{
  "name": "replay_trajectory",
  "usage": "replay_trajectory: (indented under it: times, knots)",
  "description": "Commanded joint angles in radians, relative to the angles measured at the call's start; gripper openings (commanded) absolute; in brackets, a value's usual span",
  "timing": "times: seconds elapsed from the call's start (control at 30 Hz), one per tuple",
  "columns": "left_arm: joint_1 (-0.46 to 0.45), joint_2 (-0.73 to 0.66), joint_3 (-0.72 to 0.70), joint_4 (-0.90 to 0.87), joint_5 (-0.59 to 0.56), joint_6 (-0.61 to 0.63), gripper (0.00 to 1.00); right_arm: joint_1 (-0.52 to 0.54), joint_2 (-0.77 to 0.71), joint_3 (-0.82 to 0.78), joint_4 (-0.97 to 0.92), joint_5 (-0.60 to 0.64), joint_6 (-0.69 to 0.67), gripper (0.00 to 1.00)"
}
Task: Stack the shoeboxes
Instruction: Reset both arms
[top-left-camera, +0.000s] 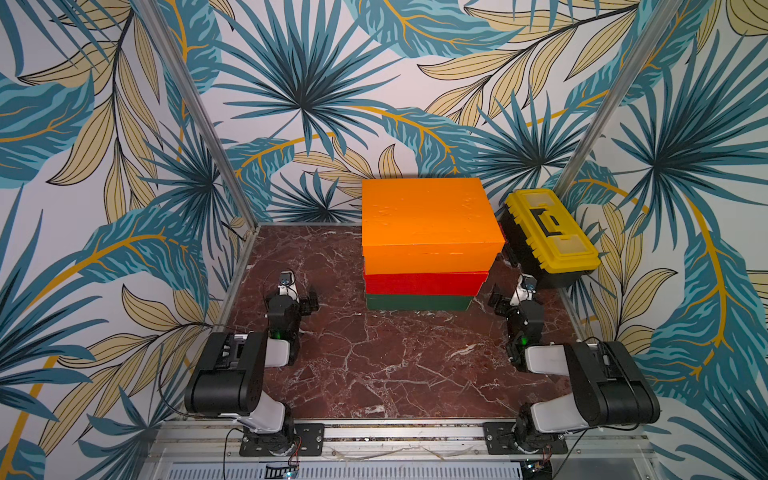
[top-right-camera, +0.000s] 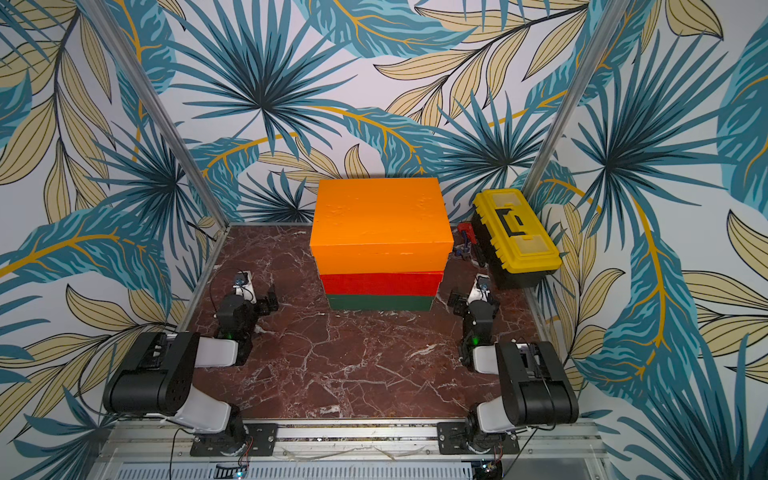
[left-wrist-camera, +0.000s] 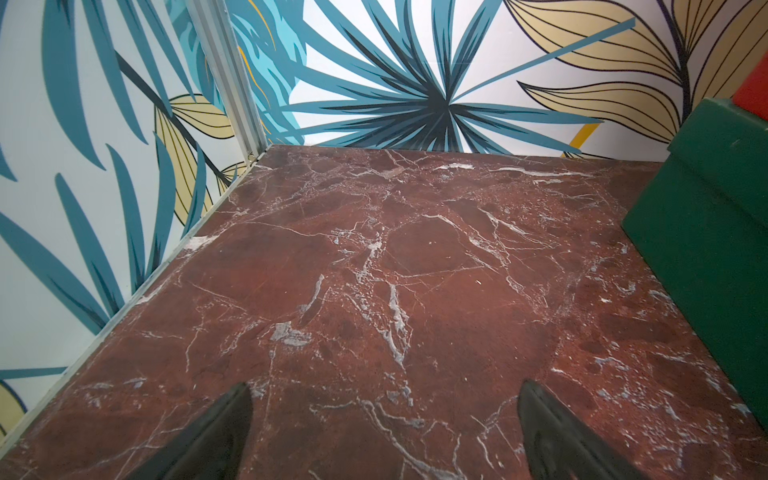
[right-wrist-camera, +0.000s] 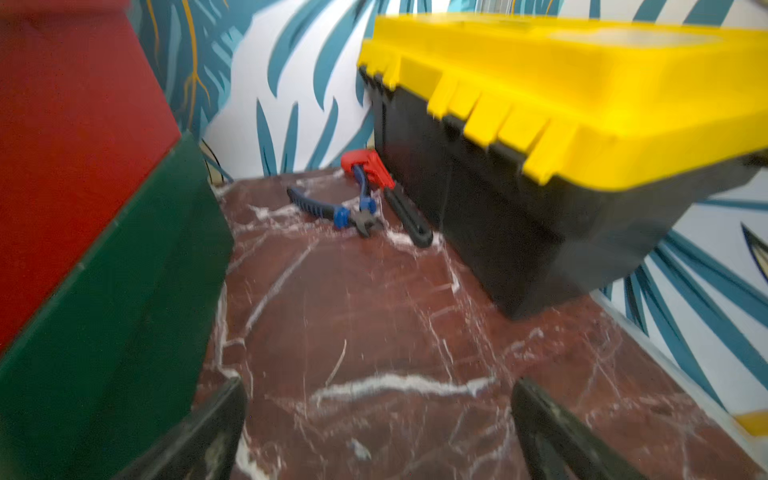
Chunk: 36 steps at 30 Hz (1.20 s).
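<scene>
The three shoeboxes stand in one stack at the back middle of the table in both top views. The orange box (top-left-camera: 428, 216) is on top, the red box (top-left-camera: 424, 284) in the middle and the dark green box (top-left-camera: 417, 302) at the bottom. My left gripper (top-left-camera: 309, 301) hovers low to the left of the stack, open and empty; in the left wrist view its gripper (left-wrist-camera: 384, 386) is over bare marble, with the green box (left-wrist-camera: 715, 232) off to one side. My right gripper (top-left-camera: 498, 301) is low to the right of the stack, open and empty, close beside the green box (right-wrist-camera: 116, 299).
A black toolbox with a yellow lid (top-left-camera: 548, 232) stands at the back right against the wall. Blue-handled pliers (right-wrist-camera: 336, 208) and a red tool (right-wrist-camera: 374, 166) lie on the table between the toolbox and the stack. Patterned walls close in the dark red marble tabletop (top-left-camera: 374, 365) on three sides.
</scene>
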Motion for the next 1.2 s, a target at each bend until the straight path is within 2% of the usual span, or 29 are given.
replay_trajectory:
  times: [0.0, 0.1, 0.23, 0.7, 0.73, 0.87, 0.9, 0.97, 1.03, 1.13, 1.17]
  knots:
    - [0.004, 0.011, 0.033, 0.016, 0.007, 0.011, 1.0, -0.001, 0.002, 0.148, -0.241, -0.028, 0.0, 0.99]
    - [0.003, 0.012, 0.033, 0.016, 0.005, 0.011, 1.0, -0.001, 0.0, 0.083, -0.113, -0.065, -0.034, 0.99]
    - [0.003, 0.01, 0.033, 0.016, 0.005, 0.011, 1.0, -0.001, -0.01, 0.136, -0.233, -0.099, -0.03, 1.0]
    - [-0.002, 0.012, 0.035, 0.015, 0.0, 0.017, 1.0, -0.003, -0.004, 0.134, -0.22, -0.119, -0.044, 0.99]
    - [-0.002, 0.012, 0.035, 0.014, 0.001, 0.018, 1.0, -0.002, -0.012, 0.117, -0.201, -0.12, -0.039, 0.99]
    - [-0.003, 0.013, 0.035, 0.014, 0.002, 0.017, 1.0, -0.001, -0.026, -0.088, 0.176, -0.069, -0.028, 1.0]
    - [-0.005, 0.012, 0.035, 0.014, 0.001, 0.021, 1.0, -0.002, -0.01, -0.08, 0.183, -0.073, -0.039, 1.0]
    - [-0.006, 0.011, 0.035, 0.014, -0.001, 0.021, 1.0, -0.002, 0.01, 0.012, 0.04, -0.074, -0.046, 1.0]
    - [-0.006, 0.011, 0.035, 0.014, -0.002, 0.022, 1.0, -0.001, 0.006, 0.162, -0.271, -0.053, -0.005, 0.99]
    - [-0.007, 0.012, 0.036, 0.012, -0.003, 0.021, 1.0, -0.003, 0.001, 0.054, -0.053, -0.086, -0.045, 1.0]
    - [-0.008, 0.011, 0.036, 0.012, -0.004, 0.021, 1.0, -0.003, 0.012, 0.056, -0.038, -0.077, -0.043, 1.0]
